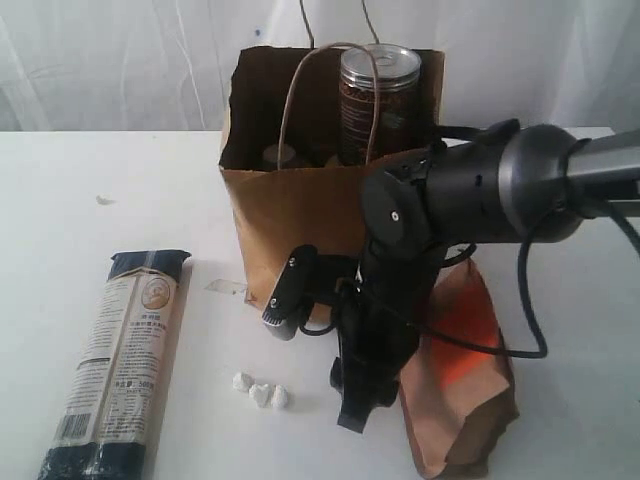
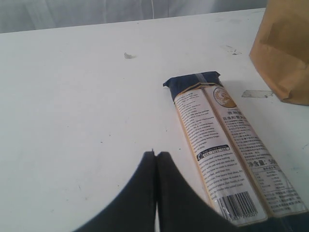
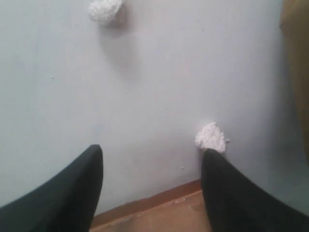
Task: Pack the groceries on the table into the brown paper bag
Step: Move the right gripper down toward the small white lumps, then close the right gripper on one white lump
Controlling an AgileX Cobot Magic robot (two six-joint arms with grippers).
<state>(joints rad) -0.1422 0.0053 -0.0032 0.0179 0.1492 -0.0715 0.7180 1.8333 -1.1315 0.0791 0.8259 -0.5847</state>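
At the edge of the brown pouch (image 1: 465, 400), right claw (image 3: 152, 150) stands spread, left claw (image 2: 155, 153) pressed together

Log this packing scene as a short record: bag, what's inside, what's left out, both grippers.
bag: brown paper bag, upright, open
inside: tall jar, top above the rim
on table: pasta packet and brown pouch, both lying flat
loose bits: white lumps
left gripper: shut, empty, beside pasta packet
right gripper: open, empty, at the pouch's edge
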